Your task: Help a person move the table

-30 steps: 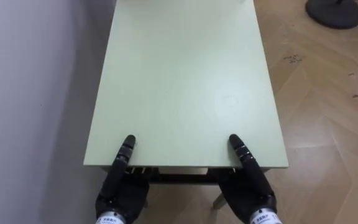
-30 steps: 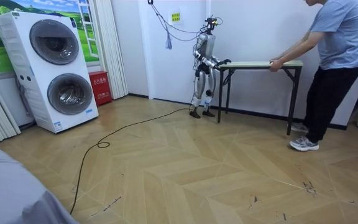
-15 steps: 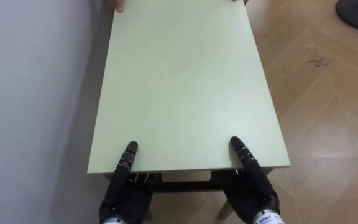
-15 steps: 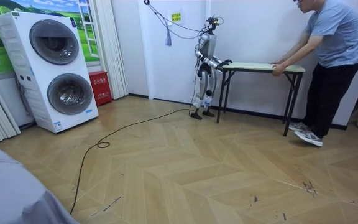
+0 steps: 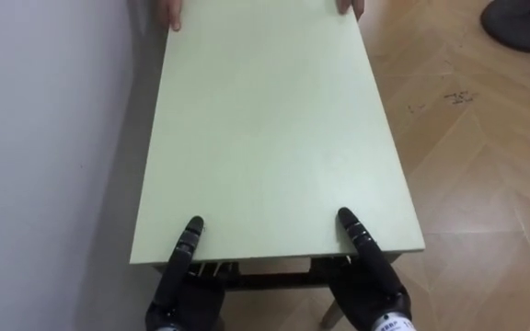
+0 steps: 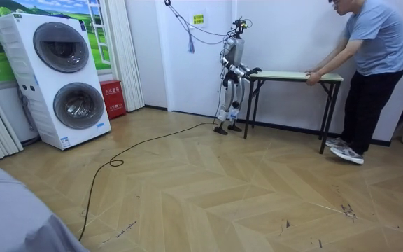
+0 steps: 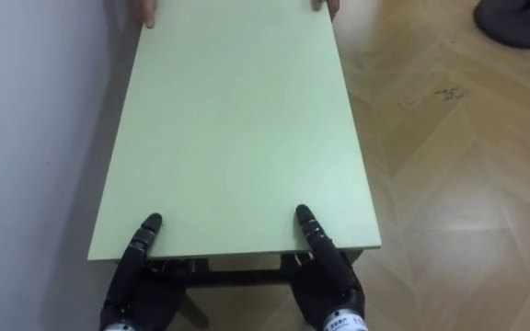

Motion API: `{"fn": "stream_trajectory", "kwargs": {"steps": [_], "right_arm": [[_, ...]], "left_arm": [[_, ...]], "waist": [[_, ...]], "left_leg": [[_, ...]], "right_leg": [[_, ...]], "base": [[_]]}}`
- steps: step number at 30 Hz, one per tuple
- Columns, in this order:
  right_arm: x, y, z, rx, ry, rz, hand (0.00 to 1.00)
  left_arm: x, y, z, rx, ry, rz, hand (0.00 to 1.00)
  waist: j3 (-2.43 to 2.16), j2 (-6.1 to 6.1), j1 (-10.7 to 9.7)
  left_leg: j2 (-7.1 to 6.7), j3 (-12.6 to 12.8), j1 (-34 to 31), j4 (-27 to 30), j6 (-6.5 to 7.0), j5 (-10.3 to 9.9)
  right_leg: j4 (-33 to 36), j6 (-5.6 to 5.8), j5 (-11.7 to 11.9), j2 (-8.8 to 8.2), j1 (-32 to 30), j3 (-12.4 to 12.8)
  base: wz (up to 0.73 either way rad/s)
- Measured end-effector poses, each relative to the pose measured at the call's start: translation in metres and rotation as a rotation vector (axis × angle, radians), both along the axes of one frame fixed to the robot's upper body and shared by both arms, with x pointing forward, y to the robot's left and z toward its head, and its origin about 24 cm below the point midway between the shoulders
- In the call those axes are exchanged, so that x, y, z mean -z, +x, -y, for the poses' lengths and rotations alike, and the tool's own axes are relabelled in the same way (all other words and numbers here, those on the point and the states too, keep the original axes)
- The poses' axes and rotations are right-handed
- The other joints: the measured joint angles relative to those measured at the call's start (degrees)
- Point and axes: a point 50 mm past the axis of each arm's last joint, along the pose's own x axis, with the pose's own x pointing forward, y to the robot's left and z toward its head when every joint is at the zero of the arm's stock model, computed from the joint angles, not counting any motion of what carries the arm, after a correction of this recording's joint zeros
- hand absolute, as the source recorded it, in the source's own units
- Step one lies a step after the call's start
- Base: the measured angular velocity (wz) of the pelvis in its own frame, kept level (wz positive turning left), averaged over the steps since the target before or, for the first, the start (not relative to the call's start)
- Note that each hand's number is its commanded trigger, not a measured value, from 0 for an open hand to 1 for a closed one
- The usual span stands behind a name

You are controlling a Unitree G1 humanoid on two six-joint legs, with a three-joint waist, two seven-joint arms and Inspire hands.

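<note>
A pale green table [image 5: 265, 119] stretches away from me along a white wall. My left hand [image 5: 185, 287] and right hand [image 5: 373, 287] grip its near edge, each with the thumb lying on top and the fingers underneath. At the far edge a person's hands [image 5: 170, 14] hold the other end. In the room view I stand at the end of the table [image 6: 292, 73] on the room view's left. The person [image 6: 373, 63] leans over the end on the room view's right.
The white wall [image 5: 44, 138] runs close along the table's left side. Wooden floor lies to the right, with a dark round stand base [image 5: 523, 18] at the far right. Stacked washing machines [image 6: 61, 77] stand at the room view's left.
The person's hands have come into the eye view at the far edge as the picture shifted. In the room view the person has leaned further over the table. My hands keep their hold.
</note>
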Motion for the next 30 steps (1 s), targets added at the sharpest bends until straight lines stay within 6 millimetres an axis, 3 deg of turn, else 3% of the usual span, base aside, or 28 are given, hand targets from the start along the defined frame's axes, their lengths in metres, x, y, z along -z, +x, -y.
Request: {"fn": "stream_trajectory", "kwargs": {"steps": [9,16,23,24,25,26,28,30], "right_arm": [[0.012,-0.004,-0.002,-0.023,-0.010,-0.006,1.00],[0.017,-0.006,-0.002,-0.044,-0.028,-0.008,1.00],[0.022,-0.006,-0.005,-0.060,-0.047,-0.015,1.00],[0.022,-0.006,-0.005,-0.060,-0.047,-0.015,0.99],[0.023,-0.006,-0.005,-0.060,-0.048,-0.017,0.56],[0.024,-0.006,-0.005,-0.060,-0.049,-0.021,0.00],[0.025,-0.006,-0.005,-0.061,-0.051,-0.024,0.00],[0.026,-0.006,-0.004,-0.070,-0.060,-0.018,0.00]], "left_arm": [[0.012,-0.006,-0.001,0.035,0.032,-0.022,1.00],[0.021,-0.010,-0.002,0.049,0.026,-0.022,1.00],[0.032,-0.012,-0.008,0.071,0.028,-0.012,1.00],[0.033,-0.012,-0.008,0.074,0.026,-0.011,0.93],[0.035,-0.013,-0.009,0.077,0.024,-0.009,0.78],[0.035,-0.013,-0.009,0.081,0.023,-0.005,0.65],[0.036,-0.011,-0.010,0.087,0.024,0.003,0.00],[0.037,-0.011,-0.010,0.094,0.034,0.005,0.00]], "waist": [[-0.09,0.13,-0.14],[-0.71,0.97,-0.05],[-0.79,0.84,0.16],[-0.79,0.80,0.21],[-0.79,0.67,0.21],[-0.82,0.47,0.21],[-0.91,0.22,0.24],[-0.92,0.21,0.26]], "left_leg": [[0.03,0.28,1.33,-0.46,0.03,-0.02],[0.05,0.56,1.96,-0.80,0.03,-0.01],[0.17,1.04,3.35,-1.40,-0.01,-0.01],[0.18,1.07,3.36,-1.40,-0.02,-0.01],[0.19,1.08,3.43,-1.39,-0.01,-0.01],[0.19,1.08,3.54,-1.39,-0.01,-0.01],[0.19,1.08,3.59,-1.40,-0.01,-0.01],[0.19,1.16,3.62,-1.38,-0.01,-0.01]], "right_leg": [[-0.38,0.24,0.15,0.05,1.15,0.07],[-0.46,0.24,0.15,0.06,1.54,0.79],[-1.26,0.26,0.16,0.12,2.74,0.62],[-1.27,0.26,0.16,0.12,2.74,0.63],[-1.28,0.26,0.17,0.12,2.78,0.65],[-1.29,0.27,0.17,0.11,2.89,0.65],[-1.28,0.30,0.19,0.11,2.94,0.56],[-1.28,0.36,0.25,0.11,2.96,0.57]], "base": [[-0.02],[-0.02],[-0.04],[0.00],[0.00],[0.00],[0.00],[0.00]]}}
